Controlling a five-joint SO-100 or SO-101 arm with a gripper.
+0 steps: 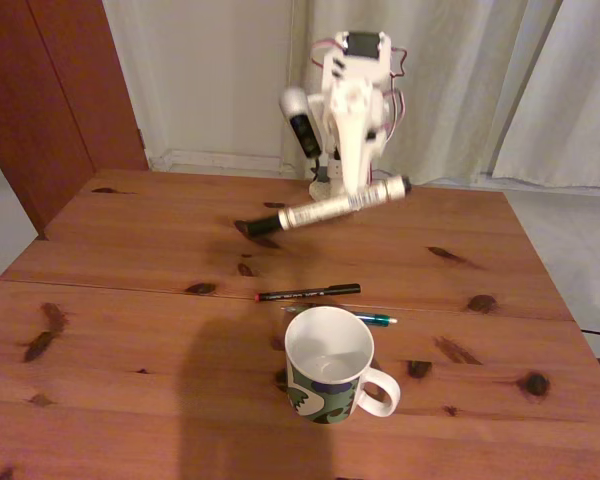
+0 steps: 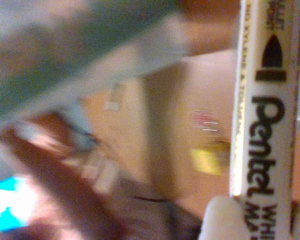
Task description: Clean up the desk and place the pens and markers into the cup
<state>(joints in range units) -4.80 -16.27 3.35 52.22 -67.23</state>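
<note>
The gripper [image 1: 352,190] pinched the white marker [image 1: 335,209] near mid-length, holding it level above the worktop [image 1: 130,330], well behind the cup [image 1: 328,365]. Lowered still horizontal, the marker would probably strike the rim and slip free rather than enter.

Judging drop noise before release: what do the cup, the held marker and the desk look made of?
Cup: likely glazed ceramic, with a glossy white inside and thick handle. Marker, held in the gripper: smooth white barrel with printed label, probably plastic, possibly metal. Desk: knotty reddish wood, light sheen.
</note>
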